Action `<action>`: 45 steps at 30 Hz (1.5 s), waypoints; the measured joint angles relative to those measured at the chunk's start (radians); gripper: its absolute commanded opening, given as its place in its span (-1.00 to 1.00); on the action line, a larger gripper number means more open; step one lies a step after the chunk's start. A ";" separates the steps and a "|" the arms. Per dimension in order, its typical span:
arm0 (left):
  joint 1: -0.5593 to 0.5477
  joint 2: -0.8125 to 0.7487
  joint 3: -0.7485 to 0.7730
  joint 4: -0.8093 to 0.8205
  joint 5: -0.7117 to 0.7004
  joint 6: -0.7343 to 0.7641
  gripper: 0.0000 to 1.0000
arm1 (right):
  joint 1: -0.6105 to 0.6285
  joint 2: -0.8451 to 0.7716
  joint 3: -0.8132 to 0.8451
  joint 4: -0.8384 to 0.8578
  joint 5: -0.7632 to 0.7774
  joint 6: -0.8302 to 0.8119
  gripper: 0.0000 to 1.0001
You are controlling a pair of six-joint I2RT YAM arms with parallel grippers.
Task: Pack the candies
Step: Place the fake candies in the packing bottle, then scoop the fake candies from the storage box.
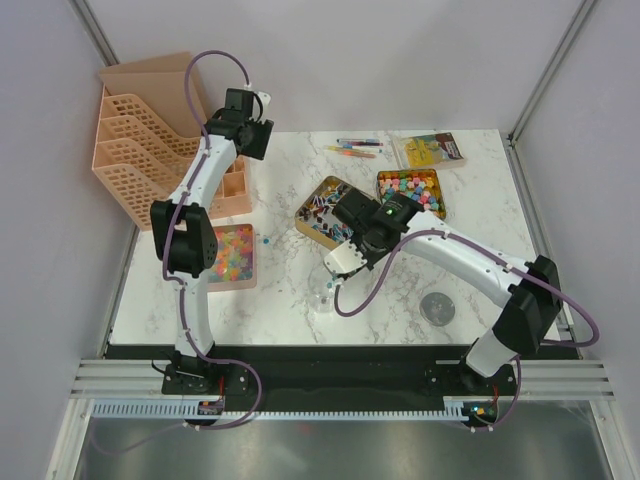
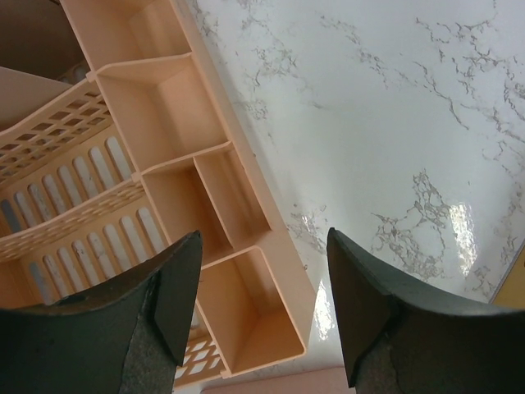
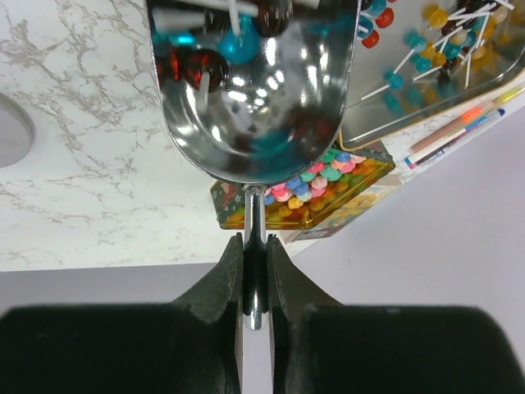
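A few candies (image 3: 238, 45) sit in a metal scoop (image 3: 254, 90), its thin handle pinched tight in the closed jaws of the right arm (image 1: 470, 262) above the marble tabletop (image 1: 290, 290). Most of the candies lie elsewhere. Coloured lumps fill 1 tin (image 3: 328, 209), and stick sweets and dark wrapped ones fill a 2nd tin (image 3: 410, 107) beside it. Pastel beads lie in a pink tray (image 1: 254, 262) well off to the left.

The left arm (image 1: 195, 185) hangs over a peach desk organizer (image 2: 164, 107), its jaws wide apart and holding nothing.

The job looks to be at an early stage, with 1 scoopful lifted and nearly everything left to move. Where the candies are meant to go cannot be told. A small clear thing near the scoop in the overhead view is too faint to name. The scoop's shine blurs its load, and the right arm covers part of the 2nd tin.
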 measured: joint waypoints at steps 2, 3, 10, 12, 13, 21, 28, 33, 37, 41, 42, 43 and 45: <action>0.000 0.000 -0.003 -0.002 0.000 -0.003 0.40 | 0.011 0.006 0.006 -0.005 0.026 0.011 -0.99; 0.000 0.000 -0.003 -0.001 0.000 -0.005 0.40 | 0.014 0.010 0.011 -0.006 0.034 0.018 -0.99; 0.000 -0.037 -0.061 0.025 0.011 -0.016 0.42 | 0.032 0.024 0.034 -0.008 0.092 0.039 -0.99; 0.000 -0.050 -0.074 0.031 0.019 -0.018 0.42 | 0.039 0.026 0.036 -0.008 0.103 0.045 -0.99; 0.000 -0.055 -0.080 0.036 0.020 -0.019 0.42 | 0.043 0.026 0.037 -0.008 0.109 0.045 -0.99; 0.000 -0.069 -0.090 0.068 0.028 -0.026 0.40 | 0.067 0.026 0.050 -0.013 0.137 0.051 -0.99; 0.000 -0.069 -0.096 0.074 0.093 -0.040 0.33 | 0.006 0.027 0.157 -0.001 0.134 0.077 -0.99; 0.000 -0.069 -0.103 0.074 0.173 -0.057 0.31 | -0.199 0.075 0.215 0.037 0.159 0.078 -0.99; -0.008 -0.069 -0.120 0.079 0.220 -0.064 0.29 | -0.394 0.193 0.267 0.065 0.186 0.073 -0.99; -0.022 -0.072 -0.165 0.081 0.245 -0.064 0.29 | -0.528 0.338 0.358 0.068 0.212 0.069 -0.99; -0.027 -0.073 -0.183 0.082 0.253 -0.064 0.29 | -0.552 0.376 0.391 0.068 0.222 0.069 -0.99; -0.031 -0.075 -0.195 0.080 0.257 -0.065 0.29 | -0.573 0.416 0.424 0.068 0.233 0.067 -0.99; -0.039 -0.080 -0.224 0.080 0.261 -0.066 0.28 | -0.602 0.488 0.490 0.072 0.262 0.058 -0.99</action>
